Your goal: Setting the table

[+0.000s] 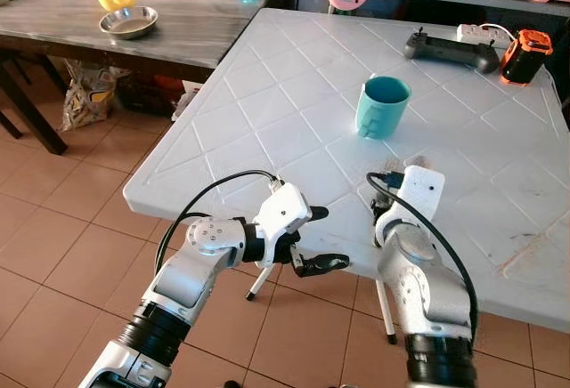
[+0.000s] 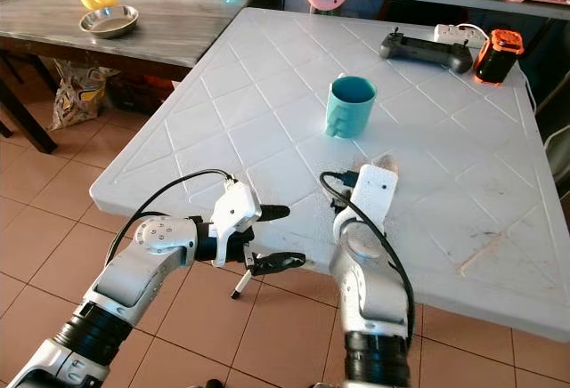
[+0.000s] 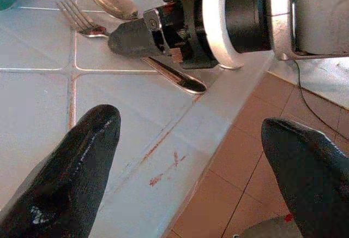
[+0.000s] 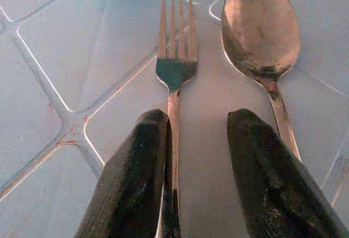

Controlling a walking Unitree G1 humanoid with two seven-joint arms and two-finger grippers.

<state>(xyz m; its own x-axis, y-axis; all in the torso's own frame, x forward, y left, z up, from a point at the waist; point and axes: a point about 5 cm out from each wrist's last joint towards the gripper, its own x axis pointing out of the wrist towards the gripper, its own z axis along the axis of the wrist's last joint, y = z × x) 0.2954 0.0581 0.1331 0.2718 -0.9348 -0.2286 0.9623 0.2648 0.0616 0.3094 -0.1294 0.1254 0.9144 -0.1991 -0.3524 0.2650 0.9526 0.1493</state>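
White table (image 1: pixel 267 76) on terracotta floor tiles (image 1: pixel 71 228)

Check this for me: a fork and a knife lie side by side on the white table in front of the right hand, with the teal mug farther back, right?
Not quite. The right wrist view shows the fork lying beside a spoon, not a knife. The rest holds: they lie side by side on the white table in front of the right hand, and the teal mug stands farther back.
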